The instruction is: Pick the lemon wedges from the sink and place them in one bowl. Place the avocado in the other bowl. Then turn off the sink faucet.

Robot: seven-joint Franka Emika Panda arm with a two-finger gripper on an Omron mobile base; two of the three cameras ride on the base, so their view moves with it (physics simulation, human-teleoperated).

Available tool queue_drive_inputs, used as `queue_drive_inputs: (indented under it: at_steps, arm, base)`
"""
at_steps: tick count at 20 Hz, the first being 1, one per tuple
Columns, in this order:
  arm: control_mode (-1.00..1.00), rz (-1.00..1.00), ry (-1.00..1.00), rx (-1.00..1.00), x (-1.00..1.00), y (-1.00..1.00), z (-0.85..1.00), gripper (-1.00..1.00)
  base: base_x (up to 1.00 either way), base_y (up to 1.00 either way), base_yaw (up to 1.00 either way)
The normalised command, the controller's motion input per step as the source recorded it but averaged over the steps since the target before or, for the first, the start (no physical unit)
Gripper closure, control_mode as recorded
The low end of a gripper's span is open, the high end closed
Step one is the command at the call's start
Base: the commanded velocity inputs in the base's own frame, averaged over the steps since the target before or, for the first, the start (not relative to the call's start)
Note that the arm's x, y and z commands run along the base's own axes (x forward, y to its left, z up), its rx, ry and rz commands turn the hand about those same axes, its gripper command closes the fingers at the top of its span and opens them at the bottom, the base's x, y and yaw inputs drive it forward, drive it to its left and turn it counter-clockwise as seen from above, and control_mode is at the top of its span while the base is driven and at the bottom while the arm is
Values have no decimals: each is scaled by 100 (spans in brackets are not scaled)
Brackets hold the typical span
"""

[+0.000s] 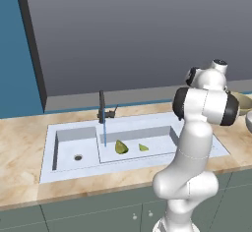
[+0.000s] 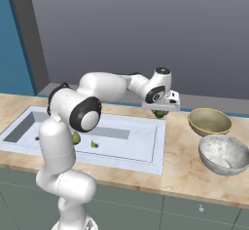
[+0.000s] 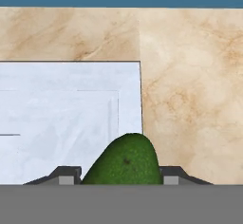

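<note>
My gripper is shut on the dark green avocado, which fills the gap between the two finger tips. It hangs over the right end of the sink, close to the marble counter. The avocado peeks out under the hand. Both lemon wedges lie in the long basin: the larger, darker one and the small pale one. The arm partly hides the larger wedge; the small wedge lies beside it. The dark sink faucet stands behind the sink, with a thin blue stream running down from it.
Two bowls stand on the counter right of the sink: a yellowish one farther back and a grey one nearer the front edge. A grey wall closes off the back of the counter. The small square basin is at the left.
</note>
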Motion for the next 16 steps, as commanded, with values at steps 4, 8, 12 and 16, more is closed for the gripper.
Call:
queue_drive_inputs:
  at_steps: [4,8,12,16]
  arm:
    - [-100,-2,-13,-8,5,-14,0,100]
    - [-100,-8,-6,-11,0,-22,0,100]
    - [-100,-9,-1,-8,2,-34,0,100]
    - [-100,-10,0,-5,8,-41,0,100]
  base:
    - [0,0,0]
    - [0,0,0]
    - [0,0,0]
    - [0,0,0]
